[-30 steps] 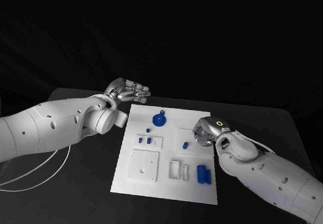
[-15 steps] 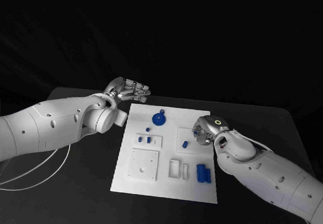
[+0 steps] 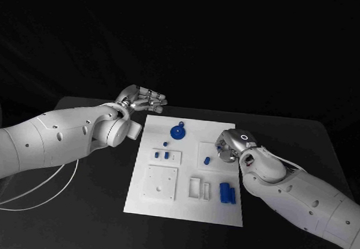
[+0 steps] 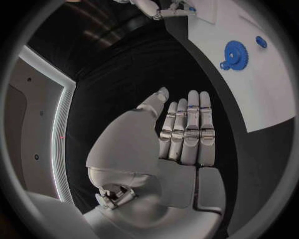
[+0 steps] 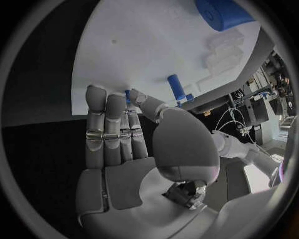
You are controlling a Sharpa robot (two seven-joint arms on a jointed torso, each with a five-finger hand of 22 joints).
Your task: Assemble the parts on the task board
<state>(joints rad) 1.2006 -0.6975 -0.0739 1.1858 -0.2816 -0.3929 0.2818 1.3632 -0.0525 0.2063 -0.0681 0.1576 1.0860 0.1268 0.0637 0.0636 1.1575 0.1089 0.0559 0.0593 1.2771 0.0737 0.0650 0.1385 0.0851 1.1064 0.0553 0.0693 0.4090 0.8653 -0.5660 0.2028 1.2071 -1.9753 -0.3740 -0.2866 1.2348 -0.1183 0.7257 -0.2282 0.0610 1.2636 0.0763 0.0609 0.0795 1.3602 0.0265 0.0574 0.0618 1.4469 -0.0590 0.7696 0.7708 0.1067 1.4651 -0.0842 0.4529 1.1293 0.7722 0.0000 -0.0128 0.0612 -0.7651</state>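
Blue parts (image 3: 227,193) mostly lie loose on the board (image 3: 182,209); left hand (image 3: 144,100) empty, fingers apart; right hand (image 3: 229,146) pinches a small one.

White board (image 3: 184,209) on a black table (image 3: 89,210). Blue parts: a gear (image 3: 177,132), a small peg (image 3: 207,160), two cylinders (image 3: 227,192), and two short pieces (image 3: 162,155) near the board's middle. White blocks (image 3: 199,188) match the board. Silver left hand (image 3: 143,101) and silver right hand (image 3: 230,146) on white arms (image 3: 53,143).
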